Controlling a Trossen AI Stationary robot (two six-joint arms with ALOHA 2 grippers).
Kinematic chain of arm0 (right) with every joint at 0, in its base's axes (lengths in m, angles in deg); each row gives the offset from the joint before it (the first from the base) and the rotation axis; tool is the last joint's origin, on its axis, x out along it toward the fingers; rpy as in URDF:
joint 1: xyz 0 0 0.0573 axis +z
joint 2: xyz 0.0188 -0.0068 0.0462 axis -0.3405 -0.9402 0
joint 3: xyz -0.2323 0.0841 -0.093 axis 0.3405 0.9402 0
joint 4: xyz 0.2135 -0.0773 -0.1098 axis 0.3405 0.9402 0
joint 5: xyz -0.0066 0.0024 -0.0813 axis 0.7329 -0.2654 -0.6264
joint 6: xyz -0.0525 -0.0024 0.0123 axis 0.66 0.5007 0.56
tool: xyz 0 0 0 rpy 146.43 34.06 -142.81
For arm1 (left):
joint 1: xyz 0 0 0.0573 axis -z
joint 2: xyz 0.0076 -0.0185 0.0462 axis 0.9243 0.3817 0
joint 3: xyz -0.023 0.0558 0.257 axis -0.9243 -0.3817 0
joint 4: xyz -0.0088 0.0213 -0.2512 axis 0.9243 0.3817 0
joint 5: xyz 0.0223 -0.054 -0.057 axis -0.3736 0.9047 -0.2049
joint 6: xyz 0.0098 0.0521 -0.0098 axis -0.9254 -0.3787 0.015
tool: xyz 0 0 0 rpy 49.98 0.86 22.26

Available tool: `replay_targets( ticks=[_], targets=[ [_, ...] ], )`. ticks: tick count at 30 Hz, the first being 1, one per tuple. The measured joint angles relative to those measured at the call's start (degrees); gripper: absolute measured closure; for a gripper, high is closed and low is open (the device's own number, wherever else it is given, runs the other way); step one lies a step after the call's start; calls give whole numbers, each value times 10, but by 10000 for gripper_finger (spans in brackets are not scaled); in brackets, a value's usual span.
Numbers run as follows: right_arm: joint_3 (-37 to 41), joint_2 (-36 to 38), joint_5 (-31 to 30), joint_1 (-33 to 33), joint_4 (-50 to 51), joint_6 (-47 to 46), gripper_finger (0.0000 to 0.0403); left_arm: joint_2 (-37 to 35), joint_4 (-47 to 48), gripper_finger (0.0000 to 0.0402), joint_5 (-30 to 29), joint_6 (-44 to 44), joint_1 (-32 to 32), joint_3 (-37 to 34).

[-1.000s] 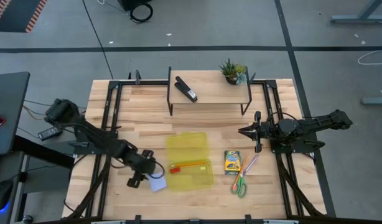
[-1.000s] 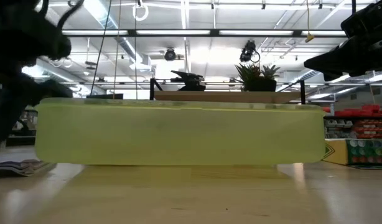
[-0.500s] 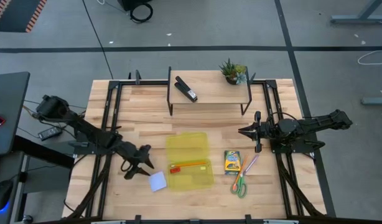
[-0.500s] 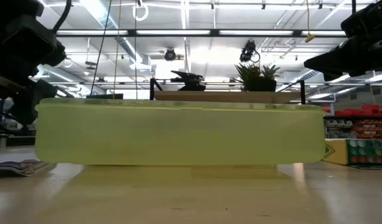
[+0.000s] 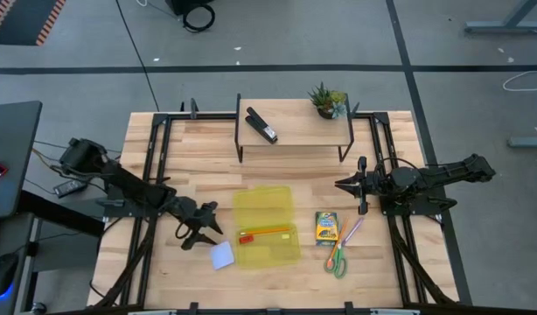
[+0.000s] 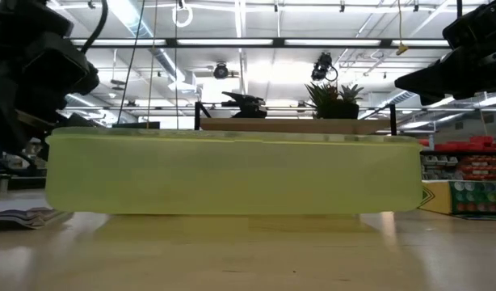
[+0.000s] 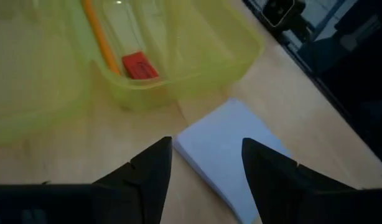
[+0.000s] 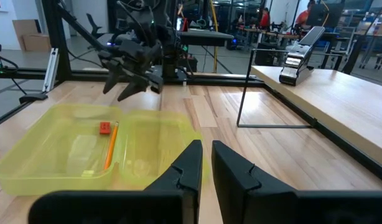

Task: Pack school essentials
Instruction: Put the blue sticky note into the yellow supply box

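Note:
The pale blue notepad [image 5: 221,255] lies flat on the table beside the near left corner of the open yellow case [image 5: 267,225]. An orange pencil [image 7: 99,38] and a red eraser [image 7: 140,65] lie in the case. My left gripper [image 5: 202,236] stands open just left of the notepad and slants down toward it; in the wrist view its fingers [image 7: 150,177] flank the pad's corner [image 7: 206,146] without touching. The crayon box [image 5: 326,227], purple pen [image 5: 352,232] and green-handled scissors [image 5: 337,260] lie right of the case. My right gripper [image 5: 343,185] waits shut at the right, held level.
A wire-legged wooden shelf [image 5: 295,131] at the far middle carries a black stapler [image 5: 261,125] and a small potted plant [image 5: 326,101]. Black frame rails run along both table sides. Bare wood lies between the shelf and the case.
My left gripper has tipped up from a steep downward point over the notepad to a flatter slant and has drawn back a little toward the table's far side. The notepad, partly covered by the gripper before, now lies uncovered on the table.

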Motion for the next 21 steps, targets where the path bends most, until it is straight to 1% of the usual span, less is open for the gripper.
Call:
replay_targets(
  ticks=[5, 10, 15, 21],
  targets=[
    [0, 0, 0, 0, 0, 0, 361, 73, -40, 200, 15, -1, -1, 23],
    [0, 0, 0, 0, 0, 0, 361, 124, -61, 201, 22, -1, -1, 48],
    [0, 0, 0, 0, 0, 0, 361, 159, -66, 204, 23, -1, -2, 51],
    [0, 0, 0, 0, 0, 0, 361, 163, -75, 209, 21, 2, -5, 51]
  ],
)
